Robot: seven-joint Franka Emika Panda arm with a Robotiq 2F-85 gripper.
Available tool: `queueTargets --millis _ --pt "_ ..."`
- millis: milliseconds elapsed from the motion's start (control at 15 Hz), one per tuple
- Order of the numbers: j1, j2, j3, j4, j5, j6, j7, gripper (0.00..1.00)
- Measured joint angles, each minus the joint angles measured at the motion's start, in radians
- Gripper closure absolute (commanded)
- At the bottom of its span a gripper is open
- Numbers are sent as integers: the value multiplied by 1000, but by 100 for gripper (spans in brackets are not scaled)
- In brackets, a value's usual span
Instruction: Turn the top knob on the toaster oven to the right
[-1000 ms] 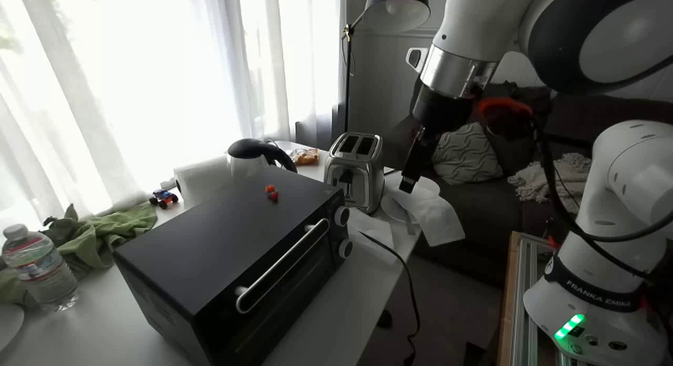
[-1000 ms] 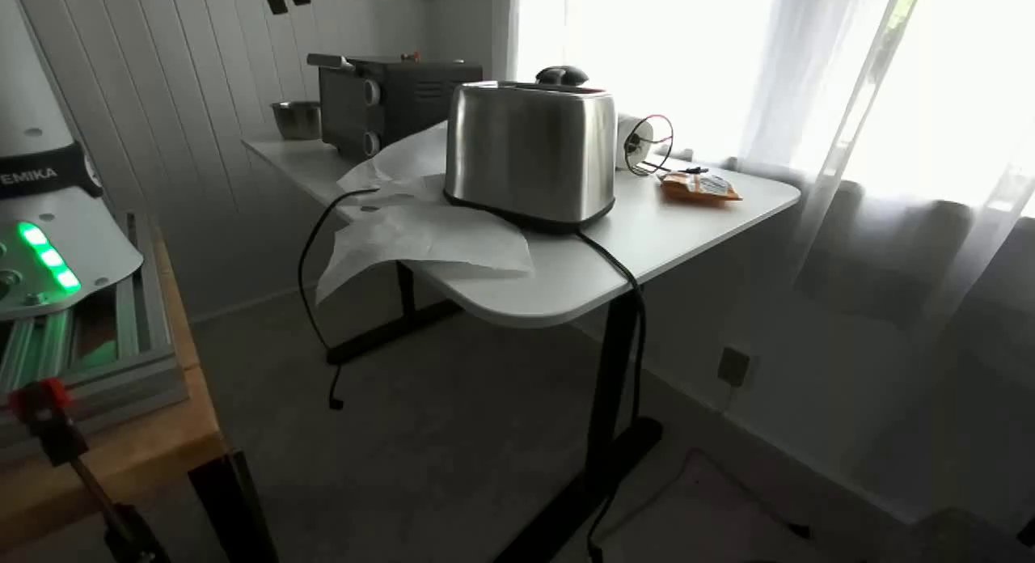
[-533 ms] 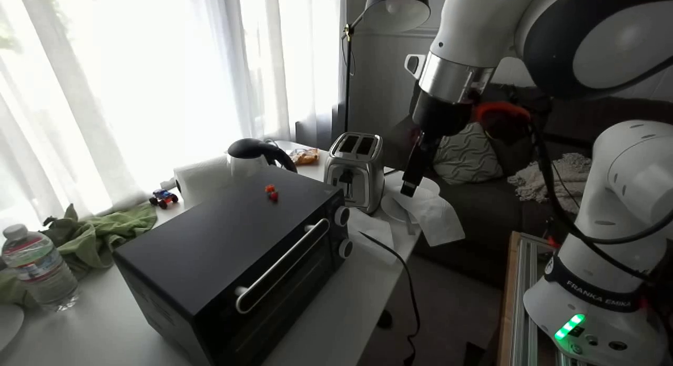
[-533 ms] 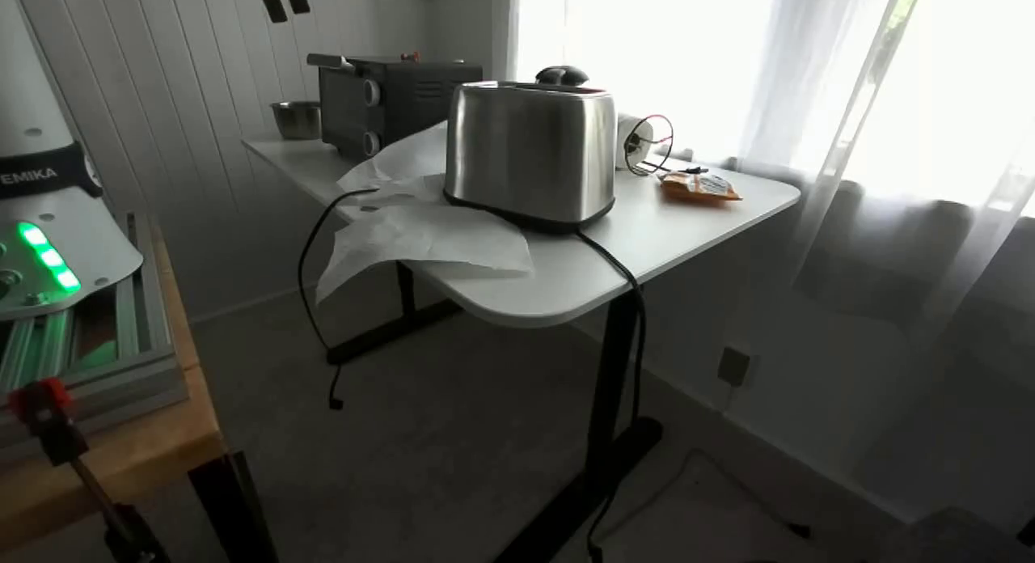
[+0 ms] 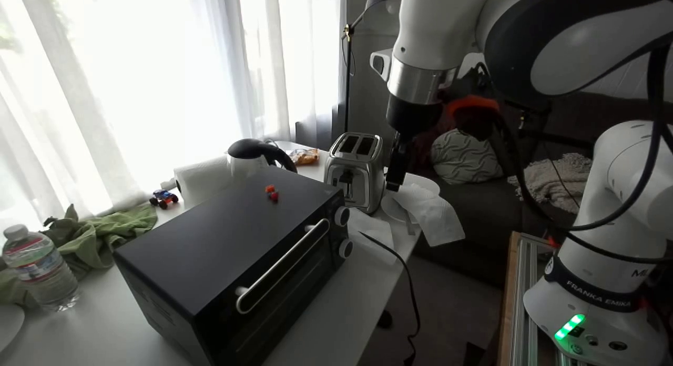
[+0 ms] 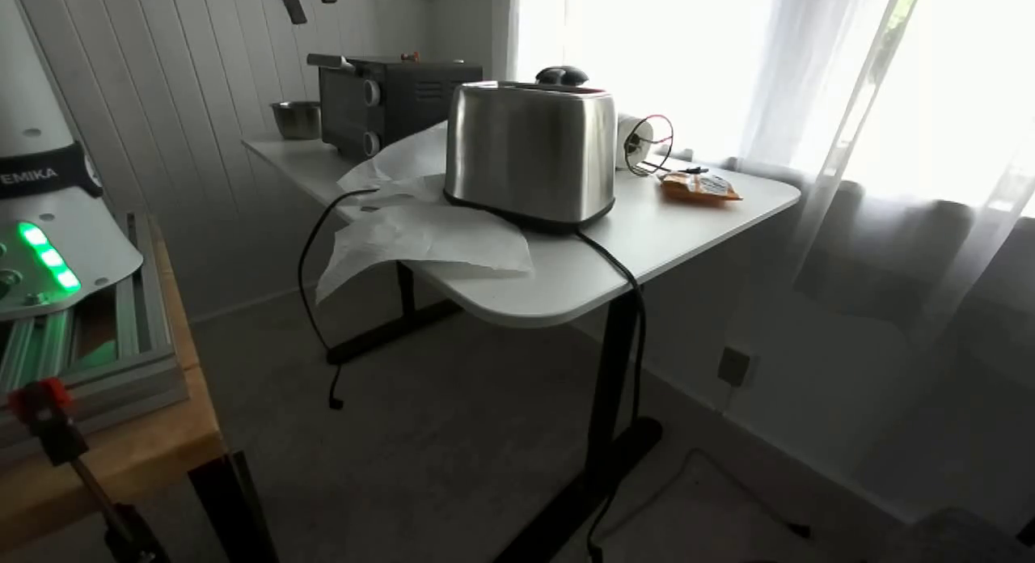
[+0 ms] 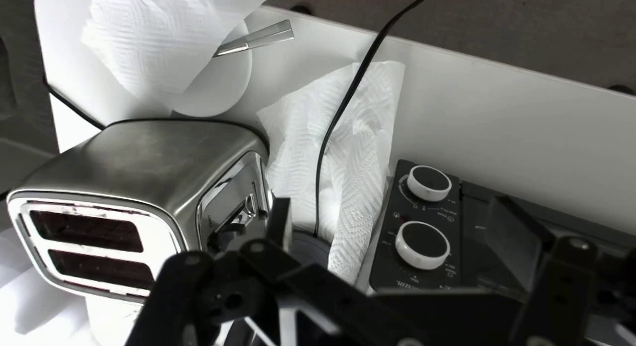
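The black toaster oven stands on the white table, and it also shows farther off in an exterior view. Its two round knobs sit on the panel at the door's end. The top knob has a pale rim and dark face; in the wrist view the top knob is nearer the picture's bottom than the lower knob. My gripper is open and empty, raised above the table beyond the knob end. In the wrist view the fingers stand apart on either side of the panel, touching neither knob.
A silver toaster stands close beside the gripper and the oven's knob end. Paper towels and a black cord lie between them. A kettle stands behind the oven. Small red-orange pieces lie on the oven top.
The arm and gripper have moved left toward the oven in an exterior view, and right in another. The fingers look farther apart there, perhaps from a turn of the wrist. The knobs look unchanged.
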Motion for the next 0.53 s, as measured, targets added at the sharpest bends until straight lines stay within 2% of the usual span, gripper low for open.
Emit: queueTargets --millis 200,533 --pt "2 74 -3 32 0 0 -5 0" --pt "2 94 -4 45 0 0 -5 0"
